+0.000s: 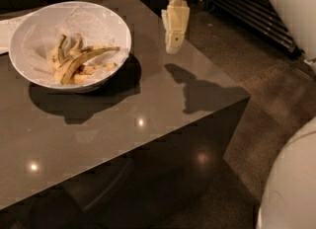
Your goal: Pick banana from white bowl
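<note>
The white bowl [29, 30] sits at the back left of the dark table, lined with crinkled white paper. A banana [89, 57] peel strip, long, curved and dull yellow with dark mottling, lies across the bowl's middle on top of shorter pale peel strips [61, 55]. My gripper [174, 43] hangs fingers down above the table's right side, to the right of the bowl and apart from it. It holds nothing.
The dark glossy table [148, 104] has its right edge just beyond the gripper, with floor below. A white sheet [7, 30] lies at the far left behind the bowl. A dark slatted grille [256, 11] stands at the back right. My white body [291, 188] fills the lower right corner.
</note>
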Available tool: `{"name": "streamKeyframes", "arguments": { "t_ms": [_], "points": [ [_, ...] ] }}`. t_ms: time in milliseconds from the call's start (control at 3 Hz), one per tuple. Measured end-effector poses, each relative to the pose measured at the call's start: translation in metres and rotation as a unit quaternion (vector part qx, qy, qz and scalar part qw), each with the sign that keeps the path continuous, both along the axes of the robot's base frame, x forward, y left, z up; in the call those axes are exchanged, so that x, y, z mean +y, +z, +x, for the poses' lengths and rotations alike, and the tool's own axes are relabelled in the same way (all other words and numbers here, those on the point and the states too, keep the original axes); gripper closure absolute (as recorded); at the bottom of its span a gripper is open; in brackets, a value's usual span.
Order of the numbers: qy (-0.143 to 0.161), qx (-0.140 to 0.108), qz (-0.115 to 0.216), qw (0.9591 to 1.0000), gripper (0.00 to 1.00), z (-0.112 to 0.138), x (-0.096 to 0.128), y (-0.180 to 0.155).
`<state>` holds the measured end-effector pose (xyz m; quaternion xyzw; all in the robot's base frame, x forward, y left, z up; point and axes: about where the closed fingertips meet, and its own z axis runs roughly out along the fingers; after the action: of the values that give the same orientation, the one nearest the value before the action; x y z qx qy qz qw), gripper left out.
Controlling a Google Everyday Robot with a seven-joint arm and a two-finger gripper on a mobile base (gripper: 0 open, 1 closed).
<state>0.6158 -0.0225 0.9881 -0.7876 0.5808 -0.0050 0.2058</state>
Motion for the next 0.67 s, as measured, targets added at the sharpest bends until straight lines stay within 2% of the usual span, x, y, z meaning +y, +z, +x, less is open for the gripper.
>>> {"name": "streamKeyframes", "arguments": {
  "t_ms": [333,667],
  "points": [
    [0.004,-0.003,0.010,0.9999,0.00,0.003,0.002,-0.002],
    [0.035,-0.008,-0.004,0.9993,0.00,0.015,0.021,-0.003]
  ]
}}
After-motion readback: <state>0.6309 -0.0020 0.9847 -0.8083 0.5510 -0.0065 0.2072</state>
